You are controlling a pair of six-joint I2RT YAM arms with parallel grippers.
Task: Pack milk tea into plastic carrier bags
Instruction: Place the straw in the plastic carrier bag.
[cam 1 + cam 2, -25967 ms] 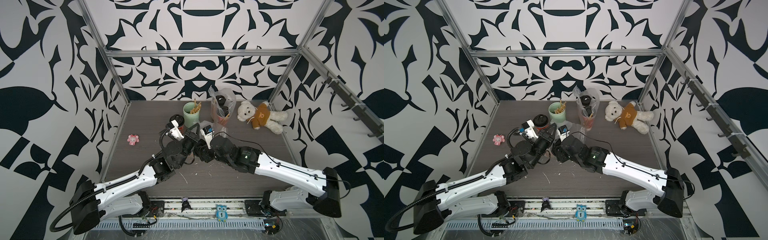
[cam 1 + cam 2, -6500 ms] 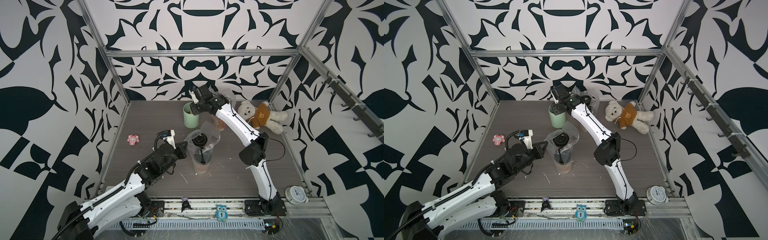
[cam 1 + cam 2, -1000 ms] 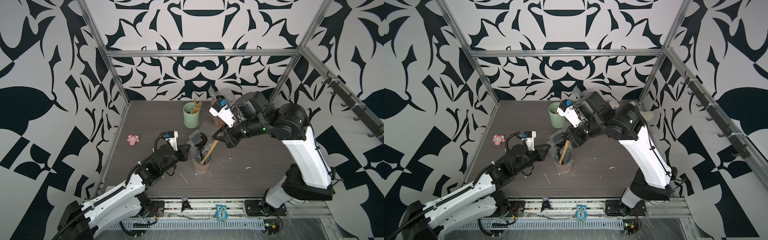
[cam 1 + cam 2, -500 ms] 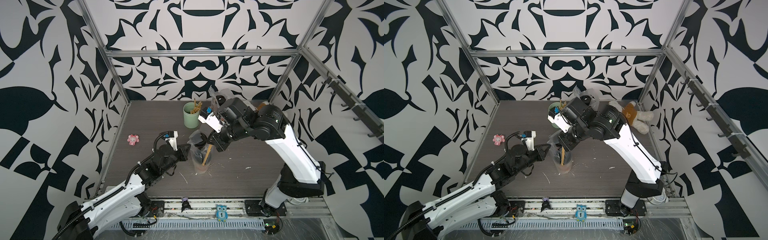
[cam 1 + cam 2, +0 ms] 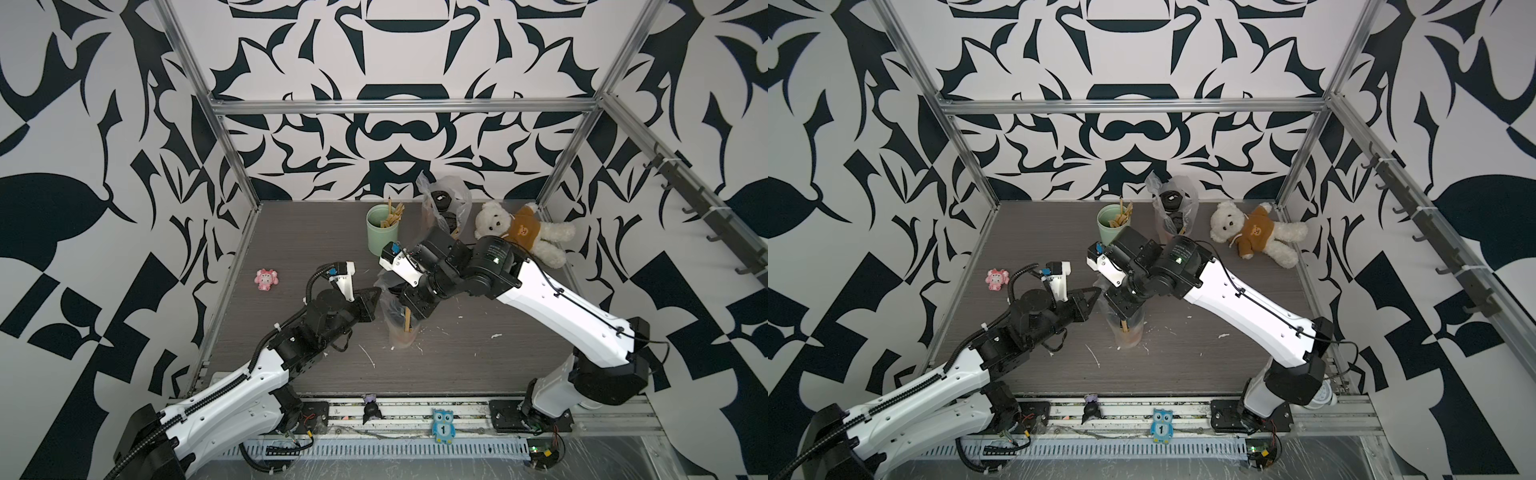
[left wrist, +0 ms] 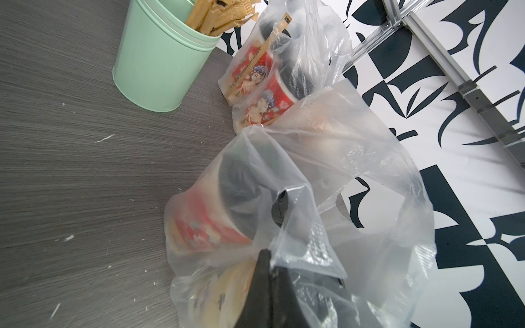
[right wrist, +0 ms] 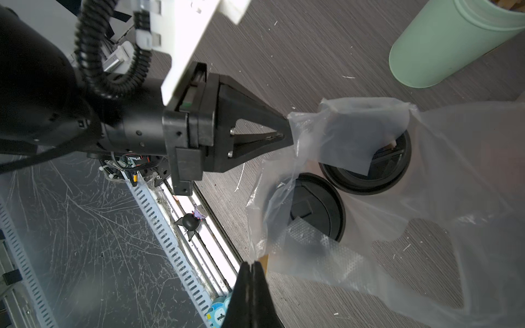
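**Landmark:** green cup [image 5: 382, 232], upright at the back of the table [image 5: 478, 365], with tan sticks [image 5: 392, 212] poking out of it.

1. **Free bag** [image 5: 445, 208]: just beside the green cup, on the bear's side. Clear crinkly film, standing up with its mouth open. It holds two red cups [image 6: 270, 103] with dark lids.
2. **Held bag** [image 5: 394, 320]: well in front of the green cup, toward the arm bases, with its base on the table. It holds two more cups, upright and side by side. Their black lids [image 7: 309, 204] show through the mouth in the right wrist view. In the left wrist view one side is red and the other is paler.
3. **Left gripper** [image 7: 288, 129]: at the held bag's rim, on the side away from the bear. It is clenched on a handle loop, and the film bunches at the tips.
4. **Right gripper** [image 7: 253, 264]: over the held bag's mouth, pointing down. It is clenched on the top end of a stick [image 5: 406, 323], which stands inside the bag beside the cups.
5. **Bear** [image 5: 519, 232]: lying past the free bag from the green cup, by the back corner.
6. **Pink toy** [image 5: 266, 279]: well apart from the green cup, on the side opposite the bear and nearer the front.
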